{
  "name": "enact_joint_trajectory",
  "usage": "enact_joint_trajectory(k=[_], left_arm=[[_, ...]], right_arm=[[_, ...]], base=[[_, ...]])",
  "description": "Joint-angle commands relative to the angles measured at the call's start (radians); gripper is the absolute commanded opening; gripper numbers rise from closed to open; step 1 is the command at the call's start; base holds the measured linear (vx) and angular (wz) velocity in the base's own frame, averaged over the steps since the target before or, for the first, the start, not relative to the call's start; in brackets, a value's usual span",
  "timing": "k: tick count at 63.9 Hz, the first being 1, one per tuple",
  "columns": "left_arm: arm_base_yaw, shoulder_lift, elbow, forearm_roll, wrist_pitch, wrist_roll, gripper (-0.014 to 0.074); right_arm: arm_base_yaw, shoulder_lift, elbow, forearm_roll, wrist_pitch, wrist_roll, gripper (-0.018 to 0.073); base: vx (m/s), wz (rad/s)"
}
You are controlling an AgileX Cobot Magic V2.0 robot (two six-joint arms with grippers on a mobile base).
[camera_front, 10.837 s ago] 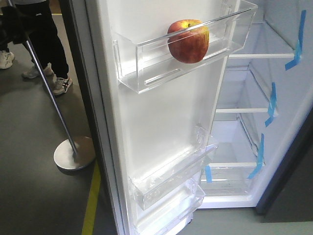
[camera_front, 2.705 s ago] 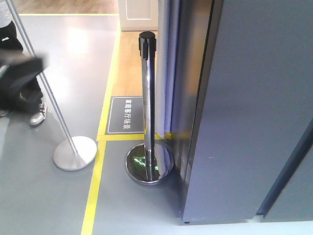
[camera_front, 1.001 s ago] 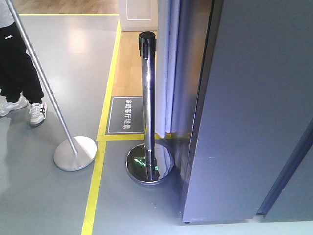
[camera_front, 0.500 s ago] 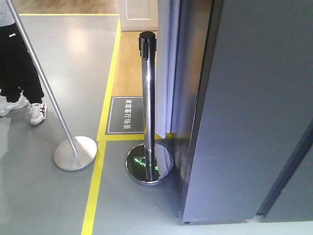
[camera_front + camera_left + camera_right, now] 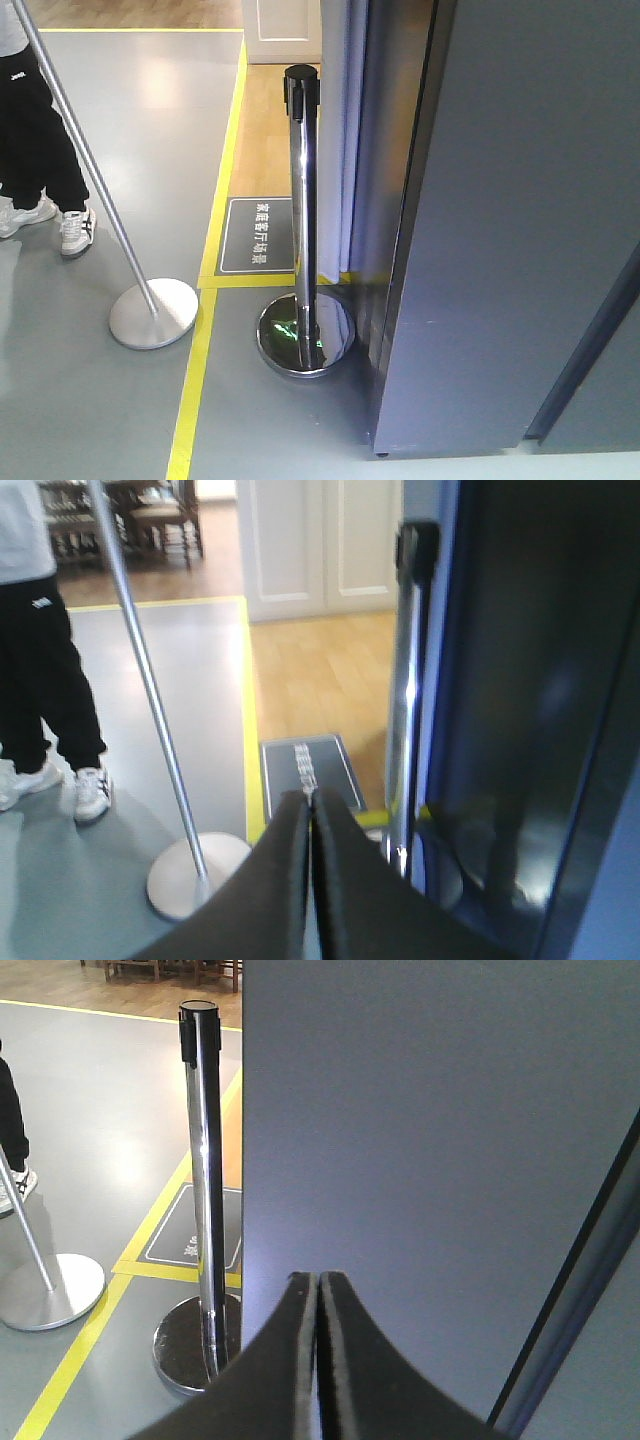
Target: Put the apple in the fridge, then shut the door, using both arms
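Standing shut, the door (image 5: 520, 230) is showing only its dark grey outside across the fridge (image 5: 385, 200), so the apple is hiding from every view. Each wrist camera is showing an end effector clenched on nothing: the left end effector (image 5: 309, 810) is pointing toward the chrome stanchion (image 5: 303, 215), and the right end effector (image 5: 318, 1285) is facing the door's flat panel. A person (image 5: 35, 130) is standing at far left.
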Motion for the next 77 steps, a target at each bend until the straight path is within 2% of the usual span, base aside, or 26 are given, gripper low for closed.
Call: enact_joint_trajectory(k=[1,77], left_arm=[[-0.025,-0.017,0.021,0.009,-0.057,-0.006,-0.0005],[-0.029,-0.014,0.019,0.005,-0.058,-0.007,-0.0005]], right_arm=[[0.002,0.009,-0.028,0.009,-0.067,-0.003,-0.0006],[0.002,0.009,-0.028,-0.011,-0.067,-0.004,-0.0006]], base=[[0.0,0.0],[0.0,0.0]])
